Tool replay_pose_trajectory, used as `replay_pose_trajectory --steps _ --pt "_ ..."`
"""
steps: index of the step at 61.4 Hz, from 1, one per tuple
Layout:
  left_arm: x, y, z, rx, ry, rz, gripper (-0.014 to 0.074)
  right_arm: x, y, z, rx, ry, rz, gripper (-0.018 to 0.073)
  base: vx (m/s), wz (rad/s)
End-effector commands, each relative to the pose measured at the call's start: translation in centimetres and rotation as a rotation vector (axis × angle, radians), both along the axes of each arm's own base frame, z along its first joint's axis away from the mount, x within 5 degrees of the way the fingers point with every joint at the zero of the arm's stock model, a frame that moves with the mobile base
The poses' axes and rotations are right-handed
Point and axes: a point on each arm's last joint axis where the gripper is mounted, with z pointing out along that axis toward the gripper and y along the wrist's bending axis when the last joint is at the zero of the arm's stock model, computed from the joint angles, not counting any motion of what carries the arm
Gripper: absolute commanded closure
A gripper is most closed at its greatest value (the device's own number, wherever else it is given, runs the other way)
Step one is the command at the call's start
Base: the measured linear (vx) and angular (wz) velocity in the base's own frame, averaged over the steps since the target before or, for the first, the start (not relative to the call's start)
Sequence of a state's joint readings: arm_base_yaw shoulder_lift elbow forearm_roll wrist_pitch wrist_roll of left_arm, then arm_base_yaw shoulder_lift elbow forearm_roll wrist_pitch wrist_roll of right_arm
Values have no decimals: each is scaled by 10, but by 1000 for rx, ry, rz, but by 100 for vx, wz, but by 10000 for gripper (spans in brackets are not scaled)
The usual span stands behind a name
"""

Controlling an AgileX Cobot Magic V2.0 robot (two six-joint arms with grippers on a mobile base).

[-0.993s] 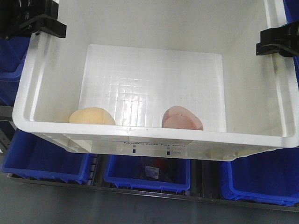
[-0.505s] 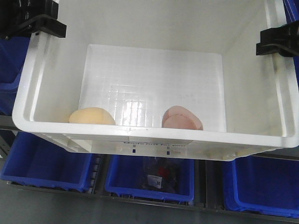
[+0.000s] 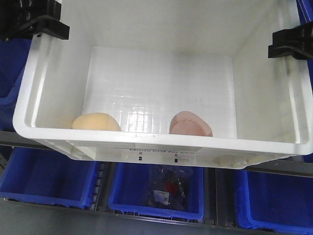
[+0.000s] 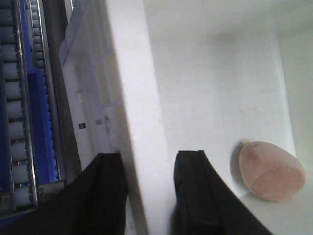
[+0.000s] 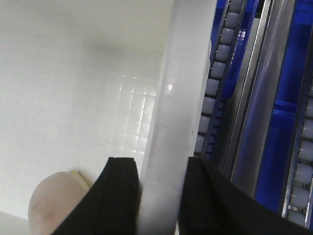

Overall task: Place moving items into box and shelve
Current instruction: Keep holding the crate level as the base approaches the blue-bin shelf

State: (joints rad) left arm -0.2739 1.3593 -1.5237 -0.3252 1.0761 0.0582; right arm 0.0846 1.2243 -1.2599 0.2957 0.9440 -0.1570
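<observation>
The box's near wall (image 3: 161, 142) hides the lower halves of the cream toy (image 3: 96, 121) and pink toy (image 3: 190, 122); no faces show. The rim print (image 3: 161, 152) is too blurred to read. The blue bins (image 3: 155, 196) are cropped at the bottom edge.

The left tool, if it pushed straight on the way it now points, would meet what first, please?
The left tool already straddles the white tote's side wall, so it would most likely just seat deeper onto that rim; depth is unclear. The pink toy lies off to one side.
</observation>
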Motion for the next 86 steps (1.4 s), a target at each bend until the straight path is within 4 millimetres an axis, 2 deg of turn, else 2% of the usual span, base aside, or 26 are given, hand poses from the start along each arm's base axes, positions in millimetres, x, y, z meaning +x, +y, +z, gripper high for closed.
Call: replay_pose_trajectory --steps 1,86 --pt "-14 -9 37 -192 -156 -22 603 -5 6 32 120 -180 -6 565 5 -1" --pt "-14 -9 37 -192 -156 -22 603 -5 6 32 120 -180 -6 565 1 0"
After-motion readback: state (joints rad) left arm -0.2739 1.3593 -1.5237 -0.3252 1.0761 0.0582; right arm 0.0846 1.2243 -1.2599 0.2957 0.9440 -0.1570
